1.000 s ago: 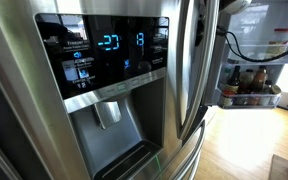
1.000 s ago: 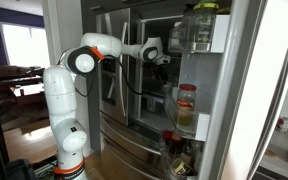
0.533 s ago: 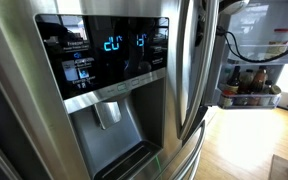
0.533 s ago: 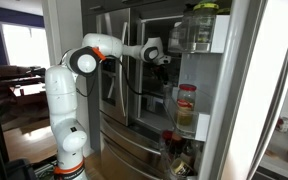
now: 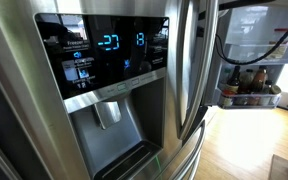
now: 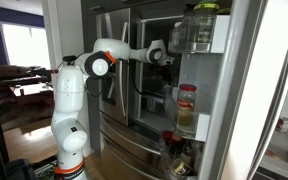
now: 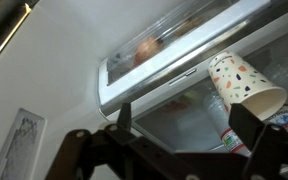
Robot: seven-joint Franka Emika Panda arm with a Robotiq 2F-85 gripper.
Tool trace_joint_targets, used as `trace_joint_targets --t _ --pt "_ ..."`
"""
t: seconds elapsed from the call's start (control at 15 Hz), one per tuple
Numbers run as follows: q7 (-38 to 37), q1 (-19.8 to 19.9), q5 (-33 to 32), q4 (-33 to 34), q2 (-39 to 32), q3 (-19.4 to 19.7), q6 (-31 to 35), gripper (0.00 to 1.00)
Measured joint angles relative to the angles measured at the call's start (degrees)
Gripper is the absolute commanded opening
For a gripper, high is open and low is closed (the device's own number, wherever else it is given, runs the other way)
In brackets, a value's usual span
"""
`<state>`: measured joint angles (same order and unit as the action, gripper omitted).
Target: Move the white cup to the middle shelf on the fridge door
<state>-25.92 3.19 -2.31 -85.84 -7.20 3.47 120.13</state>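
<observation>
In an exterior view, the white arm [image 6: 69, 100] stands at far left and reaches right. The hand [image 6: 164, 55] is at the edge of the open fridge door [image 6: 219, 100], level with the door's top bin. Can't read the hand's state from here, and can't make out the cup. Lower on that door, a clear tub with a reddish lid [image 6: 186, 105] sits in a bin.

In an exterior view, the steel door [image 5: 44, 120] fills the left and centre, with a blue-lit dispenser panel [image 5: 104, 55]. To its right, a black cable [image 5: 274, 45] loops in front of a frosted bin. Brown sauce bottles [image 5: 249, 82] stand in the bin under that.

Wrist view, left to right:
- A pale wall is at left.
- The hand [image 7: 182, 115] is at the bottom, with dark fingers [image 7: 124, 120] spread wide and nothing between them.
- Above them, the middle shelf [image 7: 179, 50] slants up to the right. It has a frosted front and a pale rim.
- A blurred orange item [image 7: 147, 47] shows behind that front.
- The white cup [image 7: 244, 85], white with coloured specks, is at far right and tilted, mouth toward the lower right.
- The cup sits under the shelf's rim in the picture, not inside the shelf, just above the tip of the finger on the picture's right.
- Can't tell whether the cup and that finger touch.
</observation>
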Motion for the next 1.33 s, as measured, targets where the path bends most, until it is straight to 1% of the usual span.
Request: trace_joint_targets --t 0.33,0.93,1.33 --pt "0.14 -1.38 0.00 6.41 -5.67 -0.23 0.01 1.00" --pt "0.48 -1.32 0.00 6.41 -5.57 -0.29 0.09 1.00" --pt "6.48 -1.33 0.30 5.73 -6.21 -1.15 1.52 1.00"
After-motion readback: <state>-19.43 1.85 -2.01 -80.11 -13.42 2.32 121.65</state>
